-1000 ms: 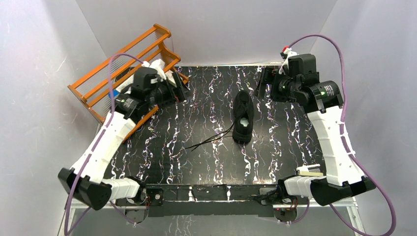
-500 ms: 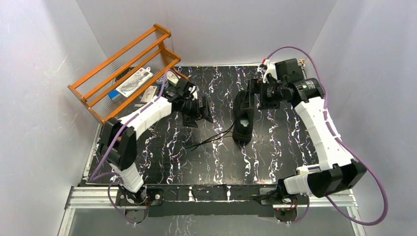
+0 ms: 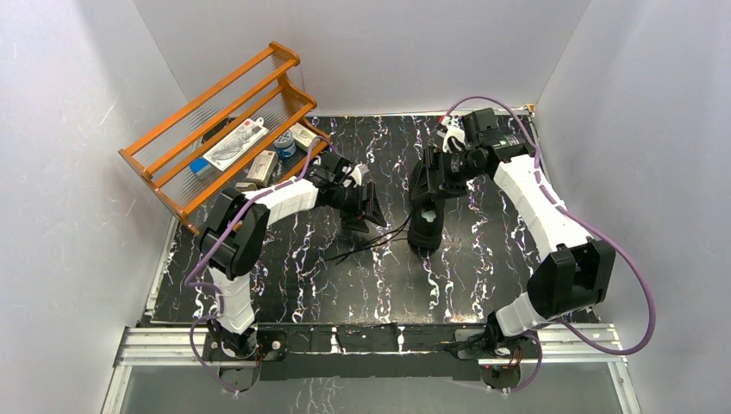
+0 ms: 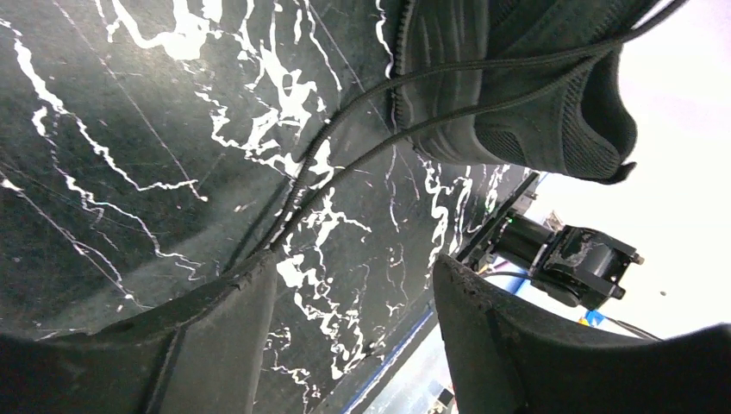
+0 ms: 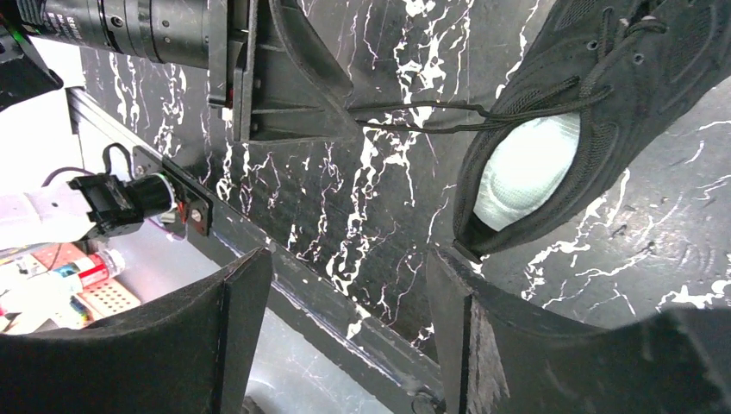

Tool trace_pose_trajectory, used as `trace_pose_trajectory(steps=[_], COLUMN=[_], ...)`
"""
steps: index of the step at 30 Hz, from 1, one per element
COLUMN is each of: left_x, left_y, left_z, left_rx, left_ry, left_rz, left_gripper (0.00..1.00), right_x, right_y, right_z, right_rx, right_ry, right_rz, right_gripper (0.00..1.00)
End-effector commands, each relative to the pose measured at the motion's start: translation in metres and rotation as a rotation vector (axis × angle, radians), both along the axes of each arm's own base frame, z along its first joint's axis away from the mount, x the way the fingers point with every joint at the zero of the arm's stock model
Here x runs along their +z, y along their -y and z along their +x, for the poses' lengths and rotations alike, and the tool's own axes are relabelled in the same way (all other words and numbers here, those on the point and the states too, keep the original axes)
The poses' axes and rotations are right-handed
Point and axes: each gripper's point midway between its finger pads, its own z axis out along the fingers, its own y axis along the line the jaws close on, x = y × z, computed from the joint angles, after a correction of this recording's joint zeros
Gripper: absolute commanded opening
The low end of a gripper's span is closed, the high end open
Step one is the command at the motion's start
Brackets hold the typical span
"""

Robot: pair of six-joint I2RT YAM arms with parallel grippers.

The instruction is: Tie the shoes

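The black sneaker (image 3: 425, 228) lies on the black marbled table (image 3: 284, 276), right of centre. Its thin black laces (image 3: 371, 244) trail loose to the left. My right gripper (image 3: 428, 183) is open and empty, over the shoe's far end. In the right wrist view (image 5: 349, 254) the shoe (image 5: 621, 103) and its pale insole (image 5: 526, 168) lie just beyond the right fingertip. My left gripper (image 3: 369, 207) is open and empty, just left of the shoe and above the laces. In the left wrist view (image 4: 353, 263) the laces (image 4: 362, 147) run from the shoe (image 4: 517, 86) down to the left fingertip.
An orange wooden rack (image 3: 224, 112) with small packets stands at the back left. White walls close in the back and both sides. A metal rail (image 3: 371, 332) runs along the table's near edge.
Both arms have swung in from the back corners to the shoe. The left gripper moved right and down to the laces. The right gripper moved left over the shoe. The shoe has not moved.
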Motion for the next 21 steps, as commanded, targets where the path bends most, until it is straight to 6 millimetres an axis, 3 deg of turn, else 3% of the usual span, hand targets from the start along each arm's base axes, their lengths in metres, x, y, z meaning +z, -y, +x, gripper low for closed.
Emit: trace_pose_trajectory(steps=[1, 5, 7, 13, 21], left_x=[0.003, -0.028, -0.038, -0.035, -0.057], left_y=[-0.003, -0.038, -0.045, -0.034, -0.026], left_z=[0.01, 0.005, 0.001, -0.001, -0.006], left_rx=[-0.001, -0.07, -0.115, -0.184, -0.262], left_ry=[0.094, 0.129, 0.141, 0.19, 0.218], left_rz=[0.032, 0.252, 0.286, 0.283, 0.387], left_gripper=[0.63, 0.63, 0.63, 0.63, 0.47], right_x=[0.01, 0.016, 0.015, 0.019, 0.015], right_y=[-0.007, -0.001, -0.002, -0.012, -0.018], right_z=[0.002, 0.0, -0.003, -0.007, -0.002], right_rx=[0.033, 0.022, 0.018, 0.023, 0.005], right_ry=[-0.005, 0.019, 0.02, -0.008, -0.022], right_rz=[0.04, 0.016, 0.025, 0.07, 0.07], right_gripper=[0.74, 0.74, 0.74, 0.74, 0.74])
